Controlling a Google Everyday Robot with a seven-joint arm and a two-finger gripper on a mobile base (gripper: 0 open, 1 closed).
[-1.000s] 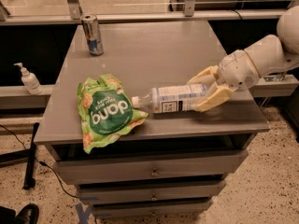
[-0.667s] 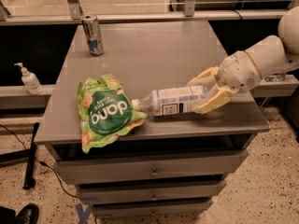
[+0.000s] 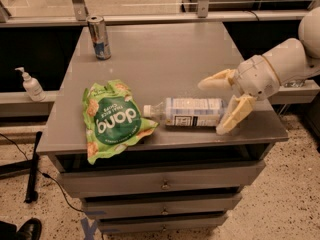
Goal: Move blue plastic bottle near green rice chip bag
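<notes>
**At centre frame: blue plastic bottle (image 3: pixel 192 112) set down by green rice chip bag (image 3: pixel 114 120), gripper (image 3: pixel 212 107) opened**

Position of task item: lying on its side on grey drawer cabinet top (image 3: pixel 165 54), cap end pointing left, base end pointing right. Cap just beside right edge of the bag; touching or barely apart, not resolvable.

Change since one second ago: then clamped between the fingers and slightly tilted; now flat on the surface, fingers spread away from it. Placement relative to the bag hardly altered.

Meaning for the task: placement judged complete, with bottle near bag as required. Remaining step: withdraw the arm without nudging the bottle. Round body lying sideways, so liable to roll toward the front edge if bumped.

End effector: at right centre of frame, straddling the bottle's base end. Jaws wide apart, wider than the bottle body. Nothing held. Upper finger (image 3: pixel 217 79) clear of the bottle, behind it. Lower finger (image 3: pixel 235 115) in front of the base end, near the front edge of the top; touching or just apart, cannot tell.

Other items: at upper left of the top, silver-blue can (image 3: pixel 99 36) upright, well apart from both task items. At far left of frame, white pump dispenser (image 3: pixel 31 85) on a ledge, off the cabinet.
</notes>
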